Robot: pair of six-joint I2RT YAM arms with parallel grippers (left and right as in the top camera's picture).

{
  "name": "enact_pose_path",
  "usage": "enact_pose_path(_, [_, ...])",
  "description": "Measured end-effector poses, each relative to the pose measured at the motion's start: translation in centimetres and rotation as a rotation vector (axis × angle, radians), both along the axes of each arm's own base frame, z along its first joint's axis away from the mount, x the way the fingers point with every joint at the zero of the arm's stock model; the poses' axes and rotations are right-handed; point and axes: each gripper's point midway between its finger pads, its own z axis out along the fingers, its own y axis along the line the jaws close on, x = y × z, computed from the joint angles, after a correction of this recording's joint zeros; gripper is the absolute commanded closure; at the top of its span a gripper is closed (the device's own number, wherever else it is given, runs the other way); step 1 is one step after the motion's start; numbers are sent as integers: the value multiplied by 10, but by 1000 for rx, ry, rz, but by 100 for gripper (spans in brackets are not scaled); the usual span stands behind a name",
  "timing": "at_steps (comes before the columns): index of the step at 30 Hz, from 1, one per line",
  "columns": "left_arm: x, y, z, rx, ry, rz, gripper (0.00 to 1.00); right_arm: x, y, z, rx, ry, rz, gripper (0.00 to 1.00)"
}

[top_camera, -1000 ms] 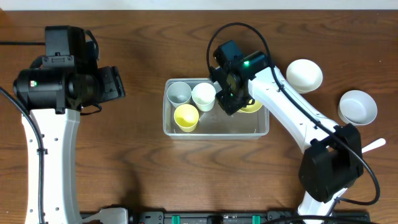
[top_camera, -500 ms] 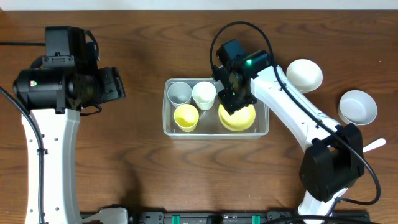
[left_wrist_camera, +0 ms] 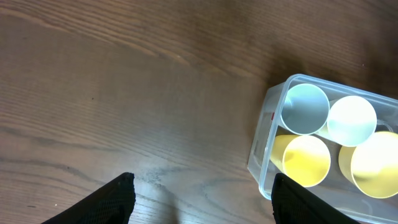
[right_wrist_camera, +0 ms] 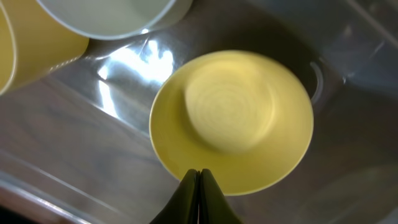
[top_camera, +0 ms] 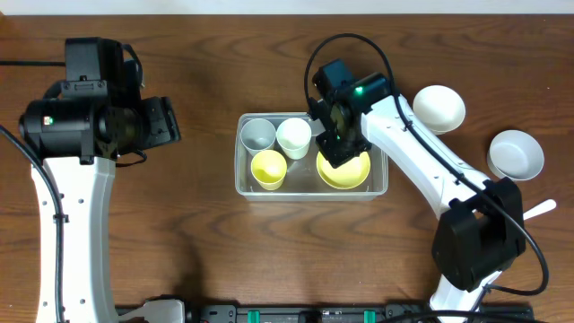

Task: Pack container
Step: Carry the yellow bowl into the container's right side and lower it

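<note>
The clear plastic container [top_camera: 305,193] stands at the table's middle, holding a pale-blue cup [top_camera: 258,134], a white cup [top_camera: 293,136] and a yellow cup [top_camera: 268,168] in its left half. My right gripper [top_camera: 336,148] is inside its right half, shut and empty above a yellow bowl [top_camera: 352,171]. In the right wrist view the closed fingers [right_wrist_camera: 200,171] overlap the bowl [right_wrist_camera: 236,118] at its edge, over the container floor [right_wrist_camera: 74,143]. My left gripper [left_wrist_camera: 202,199] is open and empty over bare wood, left of the container [left_wrist_camera: 261,149].
A white bowl [top_camera: 439,107] and a pale-blue bowl [top_camera: 516,153] sit on the table right of the container. A white utensil [top_camera: 541,210] lies near the right edge. The left arm [top_camera: 90,126] stands at the far left.
The yellow bowl has moved in the container's right half, where it now shows almost fully. The left arm has not moved.
</note>
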Motion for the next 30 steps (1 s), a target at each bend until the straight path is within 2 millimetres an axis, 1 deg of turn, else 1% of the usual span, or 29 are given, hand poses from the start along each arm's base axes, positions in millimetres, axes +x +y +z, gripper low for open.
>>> enact_pose_path(1, [0, 0, 0, 0, 0, 0, 29, 1, 0, -2, 1, -3, 0, 97])
enact_pose_path(4, [0, 0, 0, 0, 0, 0, 29, 3, -1, -15, 8, -12, -15, 97])
enact_pose_path(8, [0, 0, 0, 0, 0, 0, 29, 4, -14, -37, 4, -5, -51, 97])
enact_pose_path(11, [0, 0, 0, 0, 0, 0, 29, 8, -20, -48, 7, -14, -73, 97])
enact_pose_path(13, [0, 0, 0, 0, 0, 0, 29, 13, -23, -52, 10, -30, -84, 96])
enact_pose_path(16, [0, 0, 0, 0, 1, 0, 29, 22, -26, -52, 9, -64, -96, 94])
enact_pose_path(23, [-1, 0, 0, 0, 4, 0, 29, 27, -28, -53, 3, -79, -102, 96])
enact_pose_path(25, [-1, 0, 0, 0, 4, 0, 29, 27, -28, -56, -2, -77, -102, 97])
enact_pose_path(27, [-1, 0, 0, 0, 4, 0, 29, 28, -29, -63, -12, -69, -102, 99])
enact_pose_path(30, [-1, 0, 0, 0, 4, 0, 29, 30, -29, -76, -26, -54, -107, 99])
